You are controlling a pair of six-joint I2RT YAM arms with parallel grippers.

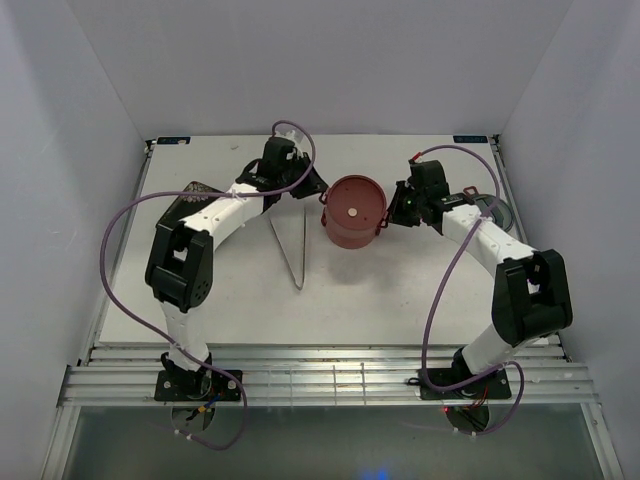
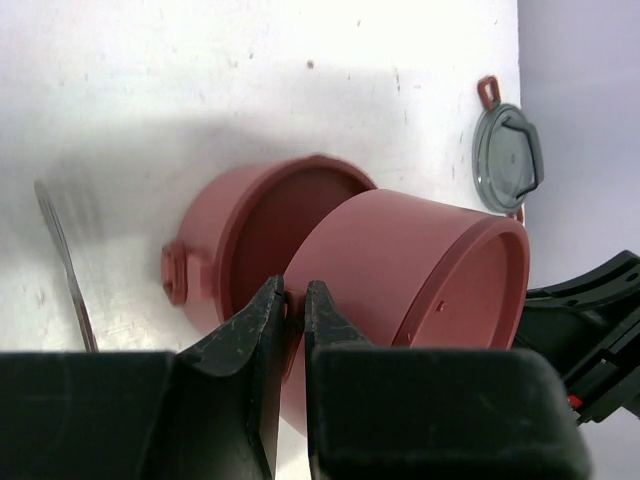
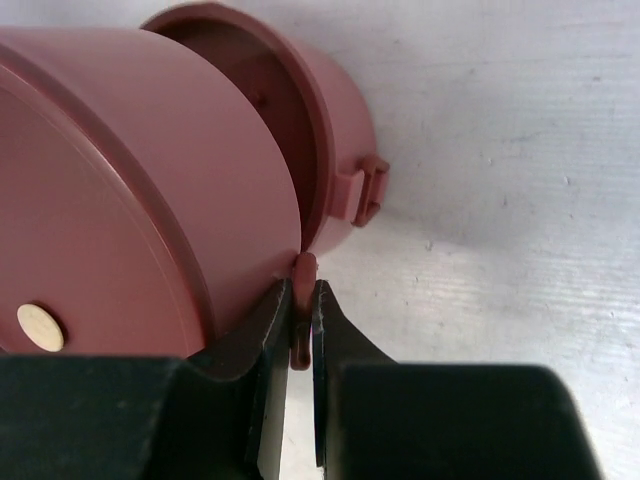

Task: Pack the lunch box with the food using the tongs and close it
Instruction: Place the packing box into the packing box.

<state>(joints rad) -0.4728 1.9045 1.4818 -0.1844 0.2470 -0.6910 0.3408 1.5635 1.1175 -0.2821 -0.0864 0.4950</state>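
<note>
White table point(image 1: 400, 290) bears the lunch box point(image 1: 353, 212); left gripper point(image 2: 293, 300) and right gripper point(image 3: 303, 310) clamp its side handles point(image 3: 304, 270), seemingly rigid, light, slippery

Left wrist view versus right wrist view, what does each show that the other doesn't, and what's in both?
Only left wrist: the tongs at the left edge, a grey lid on the table, the left tool closed against the top tier. Only right wrist: the pale dot inside that open tier, the right tool pinching its small handle. Both: the top tier with the bottom tier behind it, on the white table.
</note>
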